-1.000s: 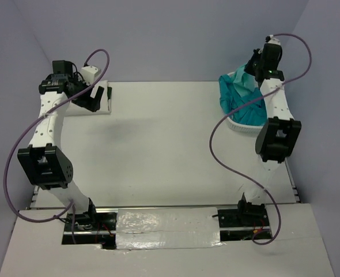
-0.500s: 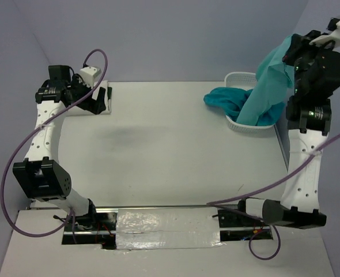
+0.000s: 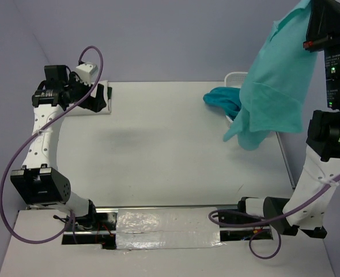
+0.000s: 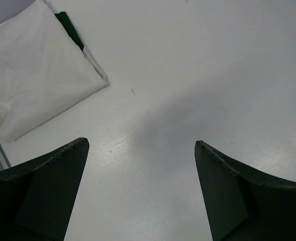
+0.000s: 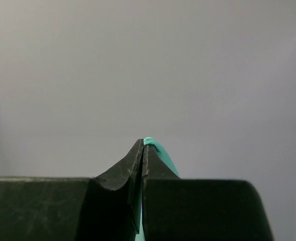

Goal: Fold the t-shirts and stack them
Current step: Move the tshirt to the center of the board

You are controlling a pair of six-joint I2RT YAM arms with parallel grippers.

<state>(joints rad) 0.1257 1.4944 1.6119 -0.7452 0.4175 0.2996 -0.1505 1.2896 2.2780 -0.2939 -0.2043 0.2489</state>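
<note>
The right gripper [image 5: 142, 146] is clenching the top edge of the pale mint t-shirt [image 3: 276, 81], which is hanging straight down from it, high over the table's [image 3: 170, 150] far right corner, its lower end dangling near the white basket [image 3: 234, 77] where a teal t-shirt [image 3: 222, 99] is spilling over the rim. The left gripper [image 4: 140, 145] is hovering released and empty just beside the folded white t-shirt [image 4: 37, 65], which is lying on the table.
</note>
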